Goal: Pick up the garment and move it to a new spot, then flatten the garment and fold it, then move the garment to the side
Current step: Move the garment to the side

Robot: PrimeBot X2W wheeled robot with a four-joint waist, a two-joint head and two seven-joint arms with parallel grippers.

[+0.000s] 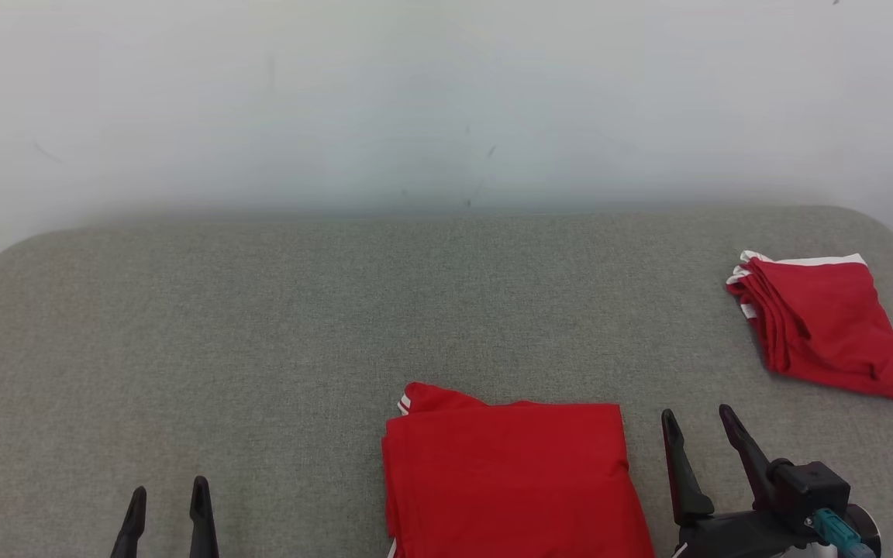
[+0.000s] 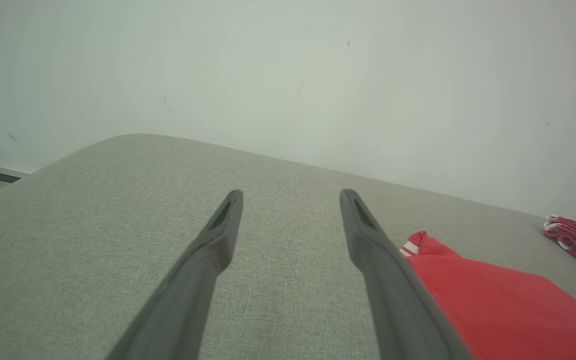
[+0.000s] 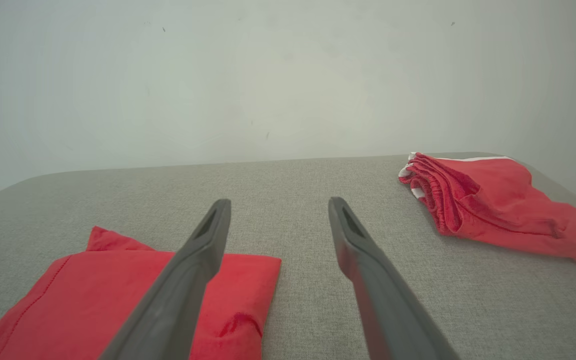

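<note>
**Fig. 1.** My left tool point(image 1: 169, 485) stands open and empty at the lower left. Its two dark fingers are spread above the bare grey desk point(image 1: 183, 325), well apart from any cloth. My right tool point(image 1: 697, 411) is likewise open and holds nothing. It sits just beside the right edge of the folded red garment point(image 1: 508, 473), with a strip of desk showing between them. This garment lies flat as a rough rectangle at the near middle of the desk, with a white-striped corner at its far left. A second red garment point(image 1: 826, 325), folded and trimmed in white, rests near the far right corner, well apart from the first. A pale wall point(image 1: 446, 101) rises behind the desk.
</note>
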